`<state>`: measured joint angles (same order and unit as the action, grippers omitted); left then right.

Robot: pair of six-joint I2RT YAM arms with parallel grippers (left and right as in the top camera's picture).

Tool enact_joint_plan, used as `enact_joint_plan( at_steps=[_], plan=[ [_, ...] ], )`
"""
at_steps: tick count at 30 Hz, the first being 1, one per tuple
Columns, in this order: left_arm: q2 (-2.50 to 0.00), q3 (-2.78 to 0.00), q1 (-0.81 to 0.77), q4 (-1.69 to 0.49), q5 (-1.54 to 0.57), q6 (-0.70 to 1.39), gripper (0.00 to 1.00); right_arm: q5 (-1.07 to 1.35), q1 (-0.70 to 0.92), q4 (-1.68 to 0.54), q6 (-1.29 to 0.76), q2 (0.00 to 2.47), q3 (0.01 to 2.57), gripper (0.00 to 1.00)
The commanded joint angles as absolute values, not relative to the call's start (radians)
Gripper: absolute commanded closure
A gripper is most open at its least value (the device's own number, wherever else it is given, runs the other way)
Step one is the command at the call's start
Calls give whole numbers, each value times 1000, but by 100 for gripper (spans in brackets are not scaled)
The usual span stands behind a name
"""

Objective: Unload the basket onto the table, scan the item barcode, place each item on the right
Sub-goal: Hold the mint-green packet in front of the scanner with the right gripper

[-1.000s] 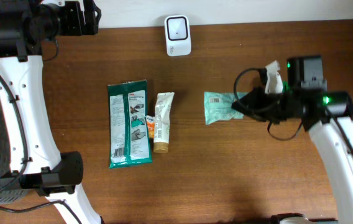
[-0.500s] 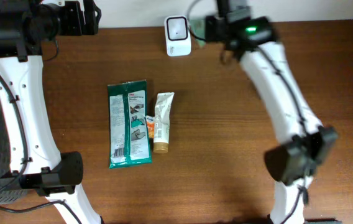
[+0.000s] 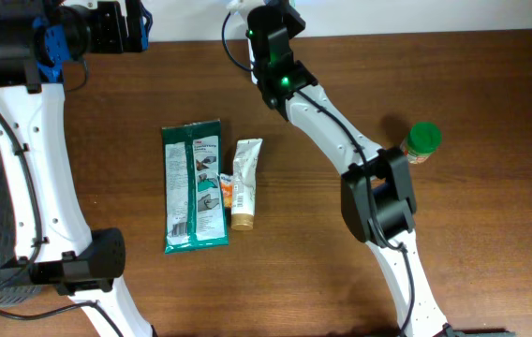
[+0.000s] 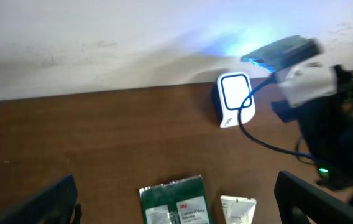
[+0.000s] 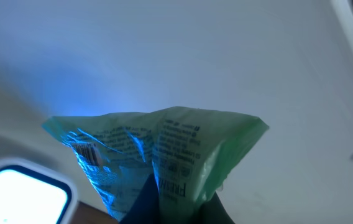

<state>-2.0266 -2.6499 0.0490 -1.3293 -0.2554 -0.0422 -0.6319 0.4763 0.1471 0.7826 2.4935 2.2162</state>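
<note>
Pinching the green packet (image 5: 164, 149) tight betw. its fingers, the R gripper (image 5: 176, 208) held it close by the scanner (image 5: 15, 193), barcode (image 5: 86, 151) lit blue. L gripper (image 4: 176, 186) hung w/ jaws wide apart, holding nothing.

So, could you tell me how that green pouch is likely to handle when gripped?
Probably floppy: the pouch creases and folds above the right gripper. Likely light, held up by one pinch. Its shiny film may slip.
</note>
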Motion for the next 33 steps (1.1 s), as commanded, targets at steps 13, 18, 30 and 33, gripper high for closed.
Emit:
enact_joint_plan(
  at_steps=[13,18,30,33],
  plan=[
    [-2003,-2666,51,-1327,-266,-58,1,-572,463,200,1036,2572,2233,96],
    [-2003,-2666,51,-1327,-266,-58,1,-581,463,206,1031,2570,2233,96],
    [-2003,-2666,49,-1327,-266,-58,1,-551,464,-21,661,2332,2233,96],
    [-2003,-2666,49,-1327,-266,-58,1,-508,464,-180,465,2226,2233,96]
  ],
)
